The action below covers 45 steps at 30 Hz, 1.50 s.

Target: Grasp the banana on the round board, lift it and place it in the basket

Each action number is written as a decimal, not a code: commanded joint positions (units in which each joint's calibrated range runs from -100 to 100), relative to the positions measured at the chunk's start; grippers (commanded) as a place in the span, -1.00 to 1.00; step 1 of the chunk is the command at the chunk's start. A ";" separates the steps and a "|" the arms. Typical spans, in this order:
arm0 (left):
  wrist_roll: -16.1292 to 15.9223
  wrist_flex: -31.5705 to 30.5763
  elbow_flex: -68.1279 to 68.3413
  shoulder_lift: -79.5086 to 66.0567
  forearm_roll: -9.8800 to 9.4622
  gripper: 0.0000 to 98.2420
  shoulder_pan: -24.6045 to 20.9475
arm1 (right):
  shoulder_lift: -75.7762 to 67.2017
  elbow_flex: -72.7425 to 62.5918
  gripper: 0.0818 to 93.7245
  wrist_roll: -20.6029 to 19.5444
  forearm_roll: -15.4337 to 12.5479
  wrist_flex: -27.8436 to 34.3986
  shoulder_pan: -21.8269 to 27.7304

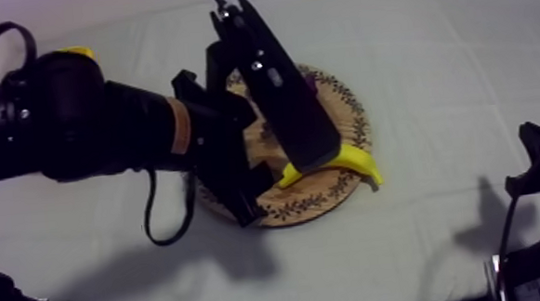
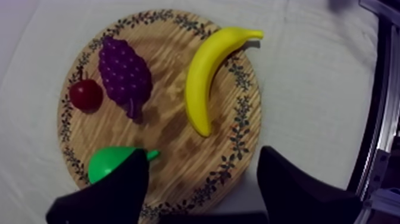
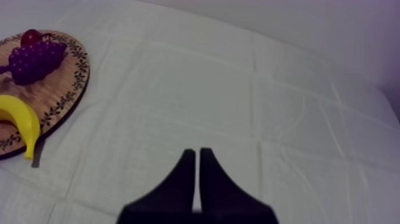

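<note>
**Wide claw, pear close by**

My left claw (image 2: 203, 158) hangs wide open above the wooden board (image 2: 166, 131), with one finger (image 2: 113, 190) over the pear (image 2: 107, 165). Farther on, the banana (image 2: 205, 77) lies by the rim. A crooked drop could bump the pear. My right claw (image 3: 197, 158) is pressed shut.

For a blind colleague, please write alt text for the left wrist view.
The open left gripper hovers over a round wooden board on a grey-white cloth. The board holds a banana, a bunch of grapes, a small red fruit and a green pear, partly hidden by the gripper.
</note>
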 commanded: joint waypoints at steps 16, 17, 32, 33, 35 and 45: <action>-2.37 9.53 -18.00 19.39 4.80 0.30 0.40 | 0.04 -0.03 -0.99 -0.05 0.00 -0.01 -2.86; -2.45 10.75 -19.49 20.63 4.94 0.29 0.40 | 0.04 -0.03 -0.99 -0.04 0.00 -0.01 -2.92; -3.41 24.89 -35.34 34.38 6.04 0.27 -1.55 | 0.04 -0.03 -0.99 -0.05 0.00 -0.01 -3.08; -3.50 25.90 -36.44 35.08 6.03 0.27 -1.65 | 0.04 -0.03 -0.99 -0.04 0.00 -0.01 -3.08; -3.68 27.64 -38.45 36.32 6.03 0.27 -1.80 | 0.04 -0.03 -0.99 -0.04 0.00 -0.01 -3.08; -3.43 35.65 -46.66 41.78 5.96 0.22 -1.64 | 0.02 -0.03 -0.99 -0.05 0.00 -0.01 -3.08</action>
